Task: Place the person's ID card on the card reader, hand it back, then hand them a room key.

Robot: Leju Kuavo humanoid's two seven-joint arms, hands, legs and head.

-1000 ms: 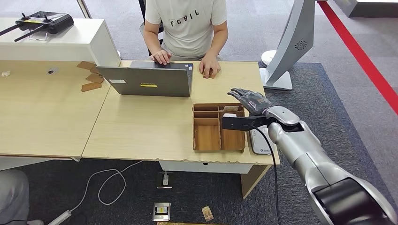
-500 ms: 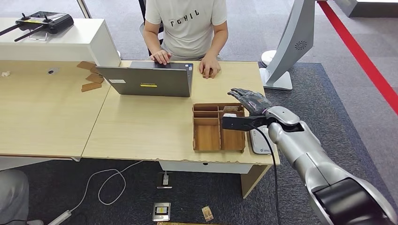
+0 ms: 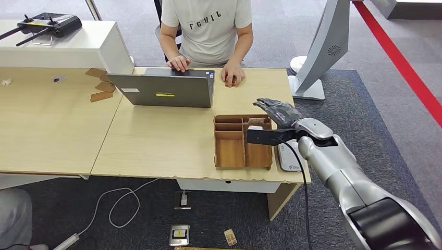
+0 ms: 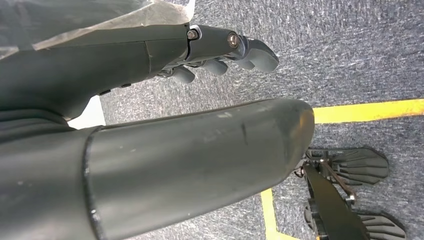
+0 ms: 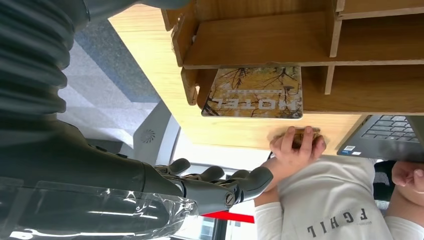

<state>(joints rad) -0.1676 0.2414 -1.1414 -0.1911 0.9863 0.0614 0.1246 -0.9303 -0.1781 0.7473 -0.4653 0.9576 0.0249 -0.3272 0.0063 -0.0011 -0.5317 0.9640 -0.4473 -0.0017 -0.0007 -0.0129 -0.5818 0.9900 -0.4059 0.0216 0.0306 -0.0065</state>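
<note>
My right hand (image 3: 279, 111) hovers over the far right corner of a wooden organizer (image 3: 230, 154), fingers stretched out and apart, holding nothing. In the right wrist view the same hand (image 5: 215, 186) hangs above a room key card (image 5: 254, 92) printed HOTEL, which lies in one of the organizer's (image 5: 260, 42) compartments. A white card reader (image 3: 288, 158) lies on the desk just right of the organizer, partly under my forearm. The person's hand (image 3: 233, 77) rests on the desk's far edge over something small and brownish (image 5: 299, 136). My left hand (image 4: 220, 47) hangs over the carpet, holding nothing.
A grey laptop (image 3: 167, 89) stands open between the person (image 3: 207, 26) and the organizer. Cardboard pieces (image 3: 101, 86) lie on the left table. A white stand (image 3: 318, 57) rises off the desk's far right corner. Cables and small items lie on the floor under the desk.
</note>
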